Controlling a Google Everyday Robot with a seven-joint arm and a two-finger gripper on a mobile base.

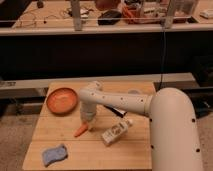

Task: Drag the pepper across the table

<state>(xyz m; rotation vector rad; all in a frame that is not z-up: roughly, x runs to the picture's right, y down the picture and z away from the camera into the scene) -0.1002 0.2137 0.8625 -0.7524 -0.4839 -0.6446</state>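
Observation:
An orange pepper (81, 131) lies on the wooden table (70, 147), left of the middle. My gripper (87, 123) points down just above and to the right of the pepper, touching or nearly touching its upper end. The white arm (125, 102) reaches in from the right across the table.
An orange bowl (62, 100) stands at the table's back left. A blue sponge (54, 154) lies at the front left. A white bottle (117, 132) lies on its side right of the pepper. A dark shelf edge runs behind the table.

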